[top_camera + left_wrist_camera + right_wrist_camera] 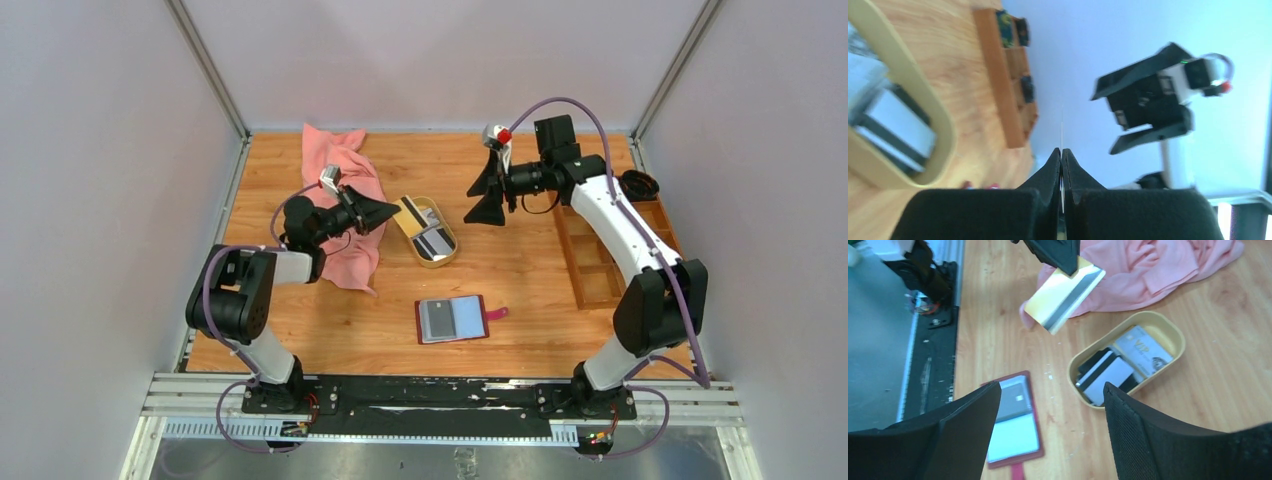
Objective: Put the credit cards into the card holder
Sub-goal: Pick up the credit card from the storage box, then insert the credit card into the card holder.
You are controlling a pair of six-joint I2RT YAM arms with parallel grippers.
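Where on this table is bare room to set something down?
Bare wood lies between the card holder and the wooden tray, and between the card holder and the pink cloth. It is crowded around the oval dish, where the left gripper holds a credit card.

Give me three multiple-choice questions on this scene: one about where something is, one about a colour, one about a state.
1. Where does the holder lie?
A. on the table, apart from the dish
B. on the cloth
C. inside the dish

2. What colour is the cloth?
A. blue
B. pink
C. green

3. How is the left gripper?
A. open and empty
B. shut on a card
C. shut on the cloth

Answers:
1 A: the top view shows it open on bare wood, clear of dish and cloth.
2 B: it is pink in both the top and right wrist views.
3 B: the right wrist view shows a yellow card with a grey stripe pinched in it.
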